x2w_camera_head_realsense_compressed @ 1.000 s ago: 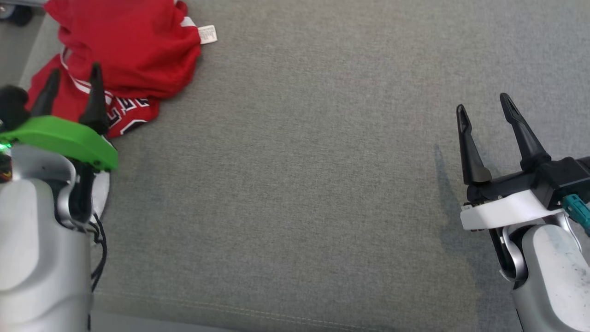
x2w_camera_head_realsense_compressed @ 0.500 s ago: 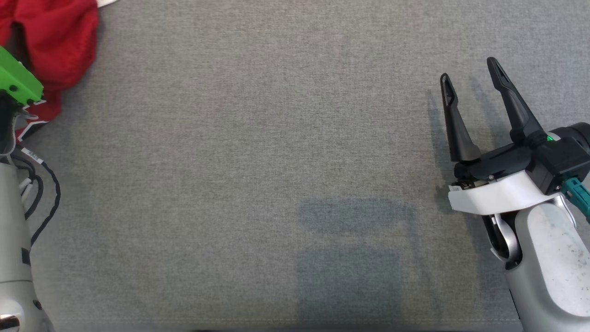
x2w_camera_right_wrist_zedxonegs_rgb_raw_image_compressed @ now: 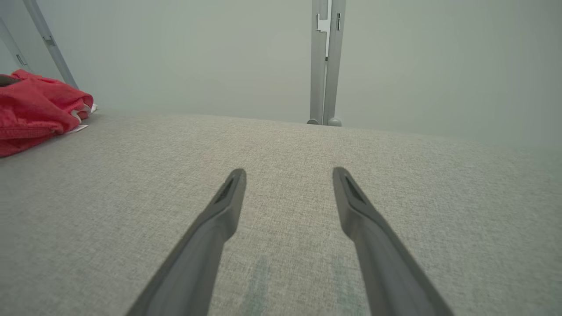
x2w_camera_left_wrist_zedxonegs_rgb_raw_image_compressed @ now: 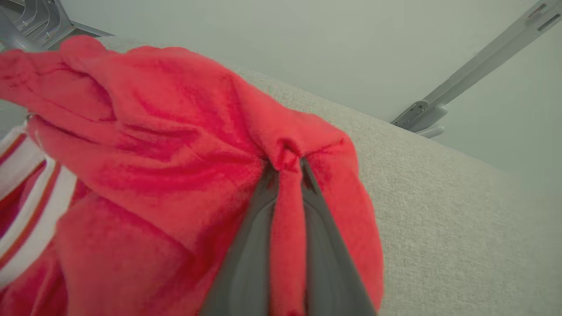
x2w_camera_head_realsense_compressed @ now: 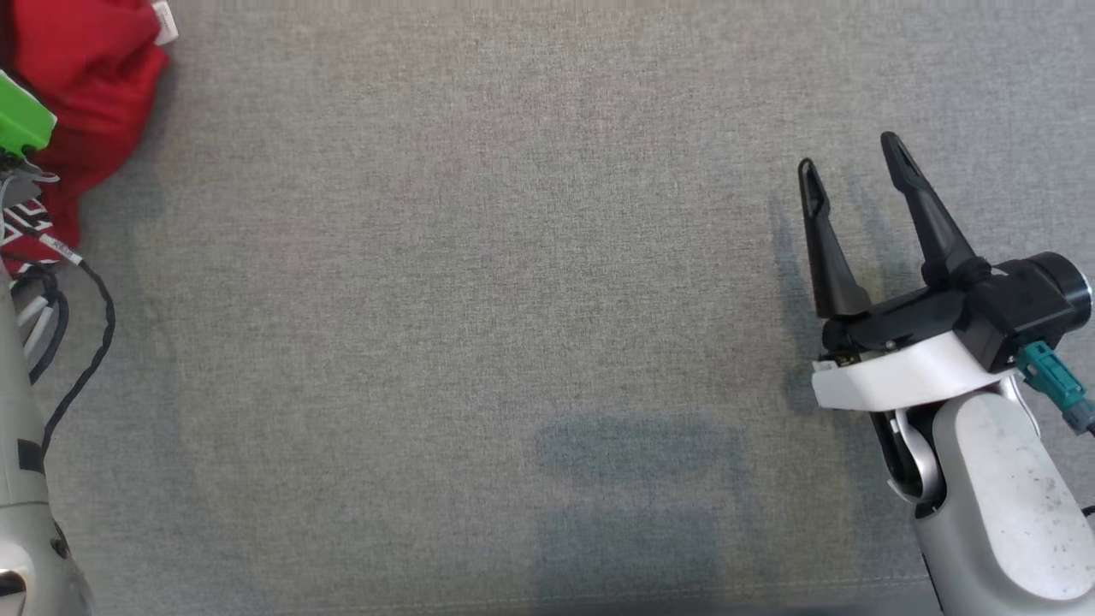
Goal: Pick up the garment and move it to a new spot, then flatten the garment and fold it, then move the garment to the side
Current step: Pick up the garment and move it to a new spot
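Observation:
The garment [x2w_camera_head_realsense_compressed: 81, 81] is a crumpled red jersey with white and red striped trim, bunched at the far left of the grey surface; it also shows in the left wrist view [x2w_camera_left_wrist_zedxonegs_rgb_raw_image_compressed: 145, 175] and far left in the right wrist view [x2w_camera_right_wrist_zedxonegs_rgb_raw_image_compressed: 35, 112]. My left gripper [x2w_camera_left_wrist_zedxonegs_rgb_raw_image_compressed: 287, 164] is shut on a pinched fold of the garment, red cloth squeezed between its two fingers. In the head view, the left arm's green mount [x2w_camera_head_realsense_compressed: 21, 124] sits against the garment. My right gripper [x2w_camera_head_realsense_compressed: 851, 167] hangs open over bare surface at the right, nothing between its fingers [x2w_camera_right_wrist_zedxonegs_rgb_raw_image_compressed: 228, 197].
The grey fabric surface [x2w_camera_head_realsense_compressed: 479, 282] stretches wide between the two arms. Its front seam runs along the bottom edge of the head view. Grey metal struts [x2w_camera_right_wrist_zedxonegs_rgb_raw_image_compressed: 325, 61] stand beyond the far edge. Black cables [x2w_camera_head_realsense_compressed: 77, 359] hang off the left arm.
My left gripper has closed on a fold of the garment. The head camera has swung right, so the garment now sits at the picture's left edge. The right gripper stays open.

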{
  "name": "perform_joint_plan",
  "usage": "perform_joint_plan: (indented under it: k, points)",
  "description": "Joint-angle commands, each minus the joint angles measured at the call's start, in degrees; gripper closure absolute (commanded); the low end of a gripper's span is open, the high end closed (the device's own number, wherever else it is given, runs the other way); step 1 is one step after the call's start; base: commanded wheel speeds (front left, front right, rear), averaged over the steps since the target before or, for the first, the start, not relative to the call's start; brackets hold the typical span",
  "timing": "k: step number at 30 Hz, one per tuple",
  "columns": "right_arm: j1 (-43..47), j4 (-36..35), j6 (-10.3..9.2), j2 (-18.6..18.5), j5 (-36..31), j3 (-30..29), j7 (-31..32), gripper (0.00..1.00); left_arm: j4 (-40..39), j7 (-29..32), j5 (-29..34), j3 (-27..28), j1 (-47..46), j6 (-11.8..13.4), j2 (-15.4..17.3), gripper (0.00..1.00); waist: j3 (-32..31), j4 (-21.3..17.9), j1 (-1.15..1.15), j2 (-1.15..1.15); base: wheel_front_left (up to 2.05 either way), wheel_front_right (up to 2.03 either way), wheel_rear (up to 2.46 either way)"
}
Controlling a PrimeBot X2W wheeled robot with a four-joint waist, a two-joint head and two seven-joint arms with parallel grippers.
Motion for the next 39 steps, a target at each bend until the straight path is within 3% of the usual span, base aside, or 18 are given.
perform_joint_plan:
  k: [1, 10, 22, 27, 31, 36, 39]
  points:
    - [0.97, 0.32, -0.04, 0.32, 0.33, 0.03, -0.18, 0.00, -1.23, 0.71, -0.77, -0.22, 0.81, -0.28, 0.44, 1.00, -3.85, 0.27, 0.00, 0.29, 0.00, 0.00, 0.00]
    - [3.43, 1.17, -0.04, 1.64, 0.33, -0.23, -0.18, 0.00, -12.41, 3.99, -2.90, -3.86, 4.11, -0.38, 0.39, 1.00, -10.55, -0.28, 0.00, 0.29, 0.00, 0.00, 0.00]
    - [8.09, 1.54, -0.04, 3.67, 0.17, -1.39, -0.18, 0.00, -40.62, 15.44, -10.33, -16.25, 19.37, -0.41, -3.80, 1.00, -17.69, -4.26, 0.00, 0.29, 0.00, 0.00, 0.00]
    - [9.08, 1.55, -0.04, 4.32, 0.16, -1.76, -0.18, 0.00, -47.58, 18.42, -12.60, -21.10, 25.59, 0.57, -6.83, 1.00, -18.73, -7.33, 0.00, 0.29, 0.00, 0.00, 0.00]
    - [9.56, 1.76, -0.04, 4.85, 0.59, -1.48, -0.18, 0.00, -46.84, 19.14, -13.35, -24.82, 30.08, 1.25, -9.19, 1.00, -19.10, -10.22, 0.00, 0.29, 0.00, 0.00, 0.00]
    - [10.27, 2.59, -0.04, 5.51, 1.02, -0.09, -0.19, 0.00, -36.93, 19.04, -17.87, -25.39, 34.83, 2.64, -11.61, 1.00, -20.47, -13.83, 0.00, 0.29, 0.00, 0.00, 0.00]
    - [10.41, 2.90, -0.04, 5.69, 1.39, 1.02, -0.19, 0.00, -28.00, 16.13, -14.06, -24.25, 35.23, 3.56, -9.14, 1.00, -20.84, -15.93, 0.00, 0.29, 0.00, 0.00, 0.00]
